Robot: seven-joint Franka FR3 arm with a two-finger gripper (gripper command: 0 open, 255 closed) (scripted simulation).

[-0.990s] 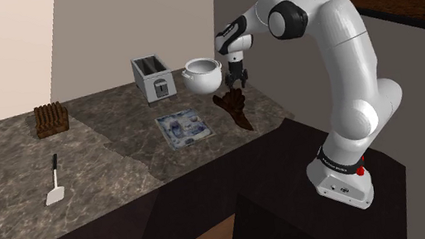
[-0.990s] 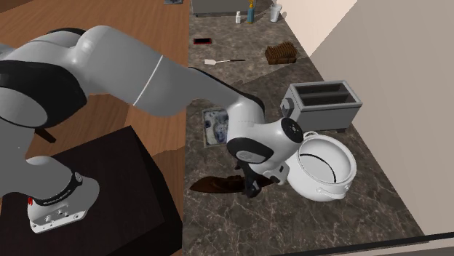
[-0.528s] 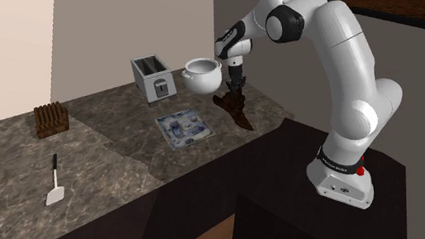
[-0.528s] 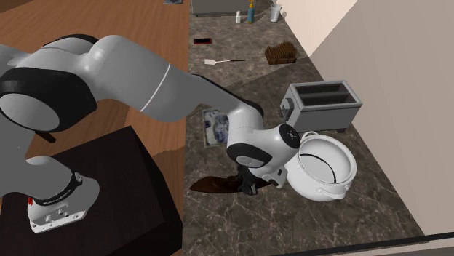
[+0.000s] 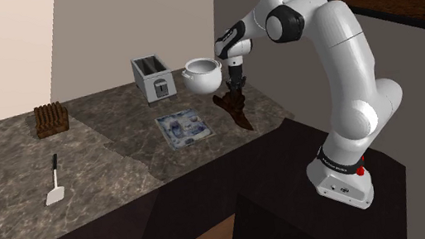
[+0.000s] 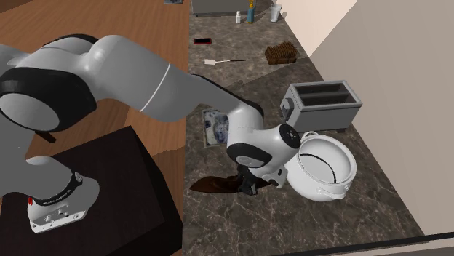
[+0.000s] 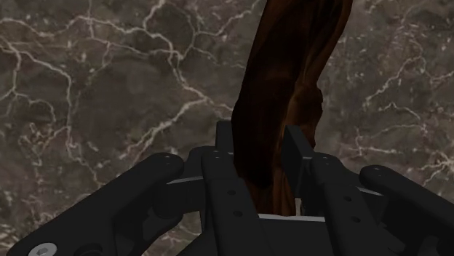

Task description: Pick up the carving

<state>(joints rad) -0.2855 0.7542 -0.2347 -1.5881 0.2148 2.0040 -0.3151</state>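
Note:
The carving (image 5: pixel 237 111) is a long dark brown wooden piece lying on the dark marble counter (image 5: pixel 116 160), close to its edge by the stand. My gripper (image 5: pixel 237 93) has come straight down on the carving's far end and is shut on it. From the hand's camera the carving (image 7: pixel 291 65) runs away from the hand, with both black fingers (image 7: pixel 227 149) pressed against its sides. In the second exterior view the gripper (image 6: pixel 249 187) clasps the carving (image 6: pixel 212 186) beside the white pot. The carving still rests on the counter.
A white pot (image 5: pixel 203 74) stands just behind the gripper, with a grey toaster (image 5: pixel 152 78) beyond it. A patterned tile (image 5: pixel 184 128) lies beside the carving. Farther along are a spatula (image 5: pixel 54 184) and a brown rack (image 5: pixel 51 119). The counter edge and stand (image 5: pixel 321 201) are near.
The fingers stood apart over the carving a second ago and have shut on it. The hand lowered slightly. Nothing has moved in the last half second.

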